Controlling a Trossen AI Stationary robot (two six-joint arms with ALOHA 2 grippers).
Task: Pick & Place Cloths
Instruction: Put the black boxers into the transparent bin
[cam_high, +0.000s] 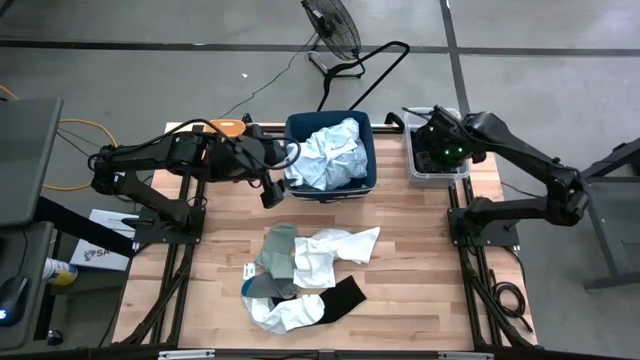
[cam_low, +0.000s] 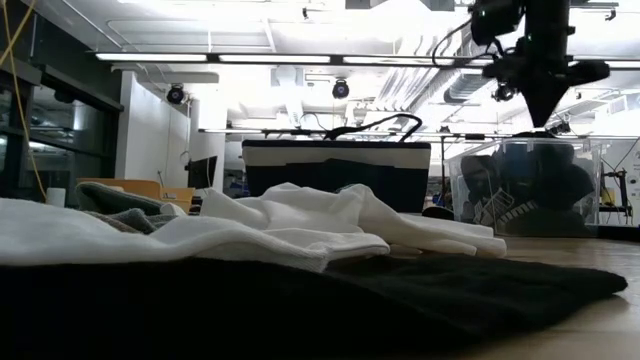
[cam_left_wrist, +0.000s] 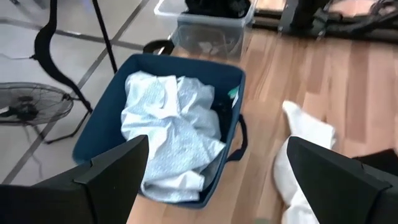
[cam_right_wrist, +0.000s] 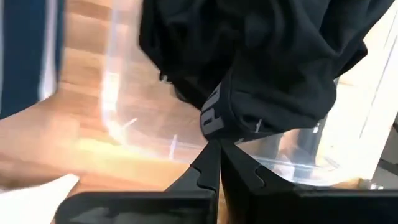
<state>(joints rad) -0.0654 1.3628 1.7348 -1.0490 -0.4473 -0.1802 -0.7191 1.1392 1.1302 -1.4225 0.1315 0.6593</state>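
Observation:
A pile of cloths (cam_high: 300, 275) lies on the wooden table's near middle: white, grey-green and black pieces; in the low view they fill the foreground (cam_low: 290, 235). A pale blue cloth (cam_high: 330, 155) (cam_left_wrist: 168, 137) fills the navy bin (cam_high: 372, 150). Black cloths (cam_right_wrist: 267, 56) (cam_low: 525, 190) lie in the clear bin (cam_high: 437, 172). My left gripper (cam_high: 270, 192) (cam_left_wrist: 217, 180) hangs open beside the navy bin's left near corner, with nothing between its fingers. My right gripper (cam_low: 545, 110) (cam_right_wrist: 217, 155) is shut, points down and hangs above the clear bin, clear of the black cloths.
An orange item (cam_high: 228, 127) shows left of the navy bin behind my left arm. A fan (cam_high: 332, 25) and cables stand on the floor beyond the far edge. Bare wood lies right of the pile and along the near edge.

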